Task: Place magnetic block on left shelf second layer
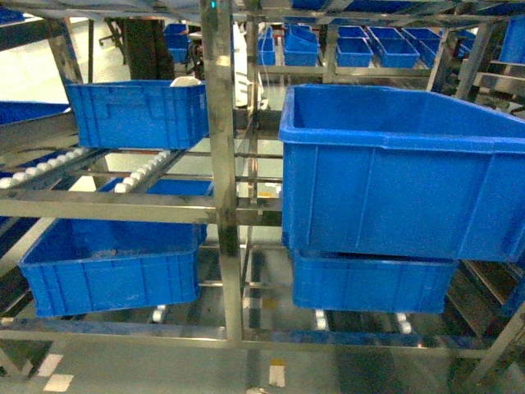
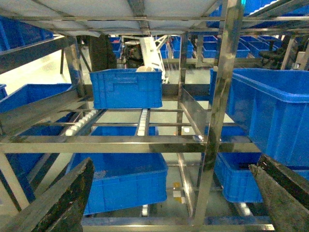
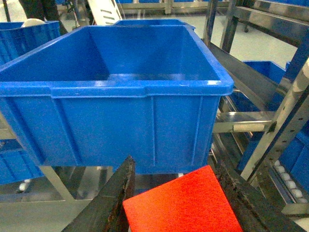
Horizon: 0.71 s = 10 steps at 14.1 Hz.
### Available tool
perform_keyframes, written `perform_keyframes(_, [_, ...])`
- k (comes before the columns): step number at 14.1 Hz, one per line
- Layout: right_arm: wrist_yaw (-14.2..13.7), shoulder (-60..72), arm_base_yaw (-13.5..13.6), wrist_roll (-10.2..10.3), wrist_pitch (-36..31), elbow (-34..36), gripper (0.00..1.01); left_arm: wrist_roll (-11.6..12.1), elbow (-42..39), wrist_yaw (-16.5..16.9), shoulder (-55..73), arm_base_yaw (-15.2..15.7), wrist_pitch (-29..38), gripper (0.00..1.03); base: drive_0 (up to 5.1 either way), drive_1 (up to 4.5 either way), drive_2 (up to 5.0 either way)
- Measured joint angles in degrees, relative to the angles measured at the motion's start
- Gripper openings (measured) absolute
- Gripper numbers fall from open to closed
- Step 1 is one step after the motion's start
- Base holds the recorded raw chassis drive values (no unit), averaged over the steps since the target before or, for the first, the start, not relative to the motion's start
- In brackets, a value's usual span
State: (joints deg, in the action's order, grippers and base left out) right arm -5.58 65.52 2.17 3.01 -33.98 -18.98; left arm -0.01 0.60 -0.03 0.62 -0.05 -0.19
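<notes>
The magnetic block (image 3: 183,208), a bright red cube, fills the bottom of the right wrist view, with my right gripper (image 3: 176,186) shut on it, a dark finger on each side. Just ahead of and above the block stands the large deep blue crate (image 3: 120,116) on its steel tier; its inside looks bare. That same crate (image 1: 402,180) takes up the right of the head view, where neither gripper shows. My left gripper (image 2: 169,193) is open and holds nothing, facing the rack's left bay.
A steel upright (image 1: 220,164) splits the rack into two bays. The left bay has a smaller blue crate (image 1: 135,113) at the back on white-roller rails (image 1: 49,167) and a crate below (image 1: 111,267). Another crate (image 1: 369,283) sits under the deep one.
</notes>
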Motion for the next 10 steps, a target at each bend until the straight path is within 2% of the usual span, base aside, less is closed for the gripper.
perform_keyframes(7, [0.0, 0.0, 0.0, 0.0, 0.1, 0.0, 0.43, 0.0, 0.0, 0.0, 0.0, 0.0, 0.0, 0.98, 0.0, 4.17, -4.1])
perform_keyframes(10, [0.0, 0.4, 0.0, 0.0, 0.2, 0.0, 0.43, 0.0, 0.0, 0.0, 0.0, 0.0, -0.2, 0.98, 0.0, 0.00, 0.0])
